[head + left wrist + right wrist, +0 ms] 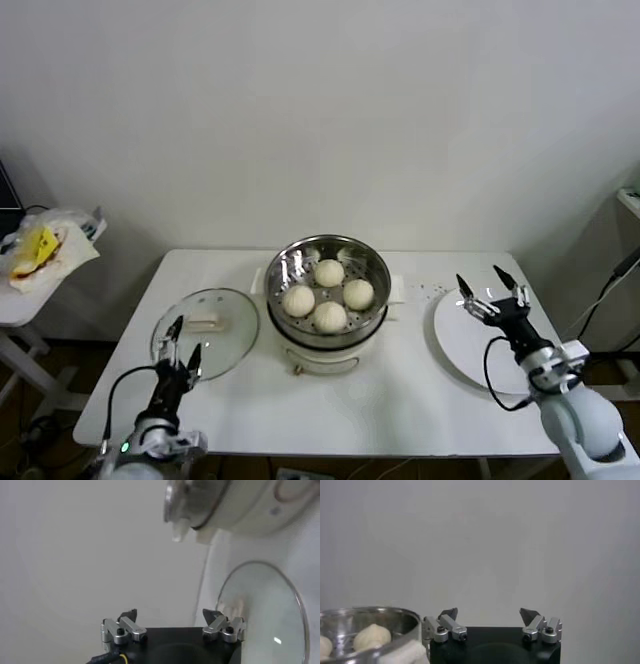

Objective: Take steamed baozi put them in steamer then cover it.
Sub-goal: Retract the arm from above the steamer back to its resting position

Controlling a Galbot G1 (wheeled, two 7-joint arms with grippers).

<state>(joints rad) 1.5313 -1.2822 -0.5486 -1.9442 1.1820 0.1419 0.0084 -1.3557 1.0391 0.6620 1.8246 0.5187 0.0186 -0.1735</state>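
Observation:
Four cream-white baozi (329, 294) lie inside the shiny steel steamer (290, 268) on its white cooker base at the table's middle. The glass cover (232, 325) with its cream bar handle lies flat on the table to the steamer's left. My left gripper (184, 340) is open and empty, above the cover's near edge. My right gripper (490, 287) is open and empty above the white plate (455, 345). The left wrist view shows the cover (265, 615) and the steamer's base (235, 510). The right wrist view shows the steamer (395, 617) with a baozi (371, 636) in it.
A small side table at the left holds a white bag with yellow print (45, 250). The white table (400, 390) ends close to the front of both arms. A white wall stands behind.

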